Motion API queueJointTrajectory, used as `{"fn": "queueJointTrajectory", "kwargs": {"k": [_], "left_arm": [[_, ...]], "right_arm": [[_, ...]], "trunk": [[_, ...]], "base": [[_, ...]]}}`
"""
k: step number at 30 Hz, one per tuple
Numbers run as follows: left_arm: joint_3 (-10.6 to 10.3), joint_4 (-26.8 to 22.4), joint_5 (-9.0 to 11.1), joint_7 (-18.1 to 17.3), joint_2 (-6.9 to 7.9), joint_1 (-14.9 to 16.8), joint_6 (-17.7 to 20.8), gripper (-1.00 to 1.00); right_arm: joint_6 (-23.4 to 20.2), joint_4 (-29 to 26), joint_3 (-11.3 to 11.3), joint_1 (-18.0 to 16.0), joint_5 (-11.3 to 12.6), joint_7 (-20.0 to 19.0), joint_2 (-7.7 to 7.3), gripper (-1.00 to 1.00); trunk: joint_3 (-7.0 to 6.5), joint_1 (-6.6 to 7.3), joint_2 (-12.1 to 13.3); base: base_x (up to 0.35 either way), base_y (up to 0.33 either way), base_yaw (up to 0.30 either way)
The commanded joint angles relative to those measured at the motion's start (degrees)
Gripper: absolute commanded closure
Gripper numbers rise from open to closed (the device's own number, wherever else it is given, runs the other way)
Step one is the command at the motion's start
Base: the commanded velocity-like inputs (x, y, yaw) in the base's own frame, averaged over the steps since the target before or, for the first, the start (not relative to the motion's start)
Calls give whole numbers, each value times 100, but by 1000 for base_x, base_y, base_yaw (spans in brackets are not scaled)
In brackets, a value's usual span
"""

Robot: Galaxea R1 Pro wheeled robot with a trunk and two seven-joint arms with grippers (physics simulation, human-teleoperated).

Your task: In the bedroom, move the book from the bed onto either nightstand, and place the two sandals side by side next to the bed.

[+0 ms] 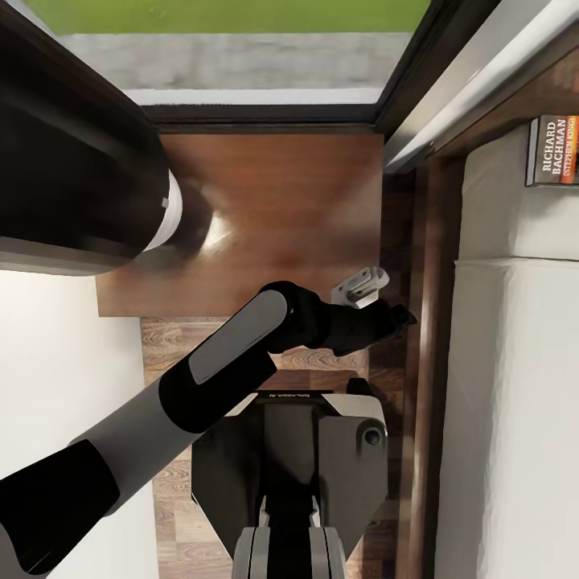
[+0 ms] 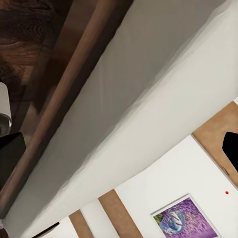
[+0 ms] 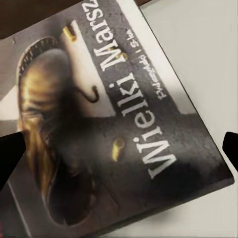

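On the pale mattress of the bed (image 1: 515, 418), up near the headboard end, the book (image 1: 553, 150) lies flat, so I judge the first step not done. My right wrist view looks closely down on its cover (image 3: 114, 124): matte dark paper, a bronze-brown picture, white lettering. Dark fingertip shapes stand at that view's two sides, well apart, the book between them untouched as far as I can tell. The nightstand (image 1: 265, 217), glossy reddish-brown wood with a square top, sits just beside the bed frame under the window. My left gripper (image 1: 398, 315) hovers between nightstand and bed; I cannot tell its finger spread. No sandals are visible, so that part looks left.
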State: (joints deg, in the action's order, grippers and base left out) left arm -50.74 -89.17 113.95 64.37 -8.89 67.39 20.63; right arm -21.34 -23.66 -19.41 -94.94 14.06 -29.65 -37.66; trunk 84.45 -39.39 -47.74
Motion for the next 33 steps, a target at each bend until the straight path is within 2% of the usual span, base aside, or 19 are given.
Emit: {"fn": "queueJointTrajectory", "kwargs": {"k": [1,19,33], "left_arm": [[3,-1,4,29,-2,3,47,-100],[3,4,4,31,-2,3,47,-100],[2,4,4,31,0,3,47,-100]], "right_arm": [[-49,0,-27,-3,35,-15,1,-100],[-86,64,-50,35,64,-498,-1,-100],[-102,78,-54,58,69,-623,-7,-100]], "trunk": [[3,-1,-5],[3,-1,-5],[3,-1,-5]], "base": [[0,0,0],[0,0,0],[0,0,0]]}}
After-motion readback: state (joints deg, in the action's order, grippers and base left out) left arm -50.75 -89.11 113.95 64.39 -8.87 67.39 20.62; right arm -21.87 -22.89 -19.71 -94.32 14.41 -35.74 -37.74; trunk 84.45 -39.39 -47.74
